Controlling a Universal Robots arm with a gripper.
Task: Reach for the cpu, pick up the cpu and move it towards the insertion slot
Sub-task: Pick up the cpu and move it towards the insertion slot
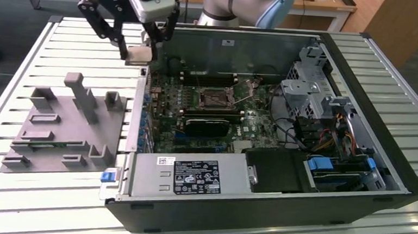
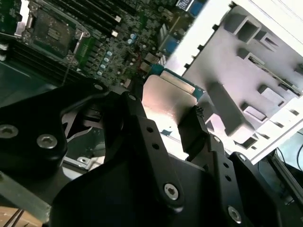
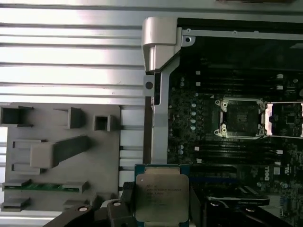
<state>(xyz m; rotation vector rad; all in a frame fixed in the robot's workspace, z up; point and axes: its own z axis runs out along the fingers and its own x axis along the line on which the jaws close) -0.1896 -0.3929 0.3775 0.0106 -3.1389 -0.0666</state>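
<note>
Cpu [image 3: 162, 197] clamped flat by its edges in the gripper [image 1: 140, 52], lifted above the case wall, short of the insertion slot [image 1: 215, 99], face kept level for seating.

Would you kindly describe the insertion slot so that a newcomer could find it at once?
Start at the open computer case on the slatted table. On its motherboard, the insertion slot is a square socket with a shiny metal frame and dark centre. It differs from the long narrow memory slots and the black rectangular block beside it.

A slatted metal desk [image 1: 23, 57] fills the scene (light glinting off its near edge); beyond it lie wooden furniture [image 1: 400, 25] and dark floor [image 1: 12, 7].
</note>
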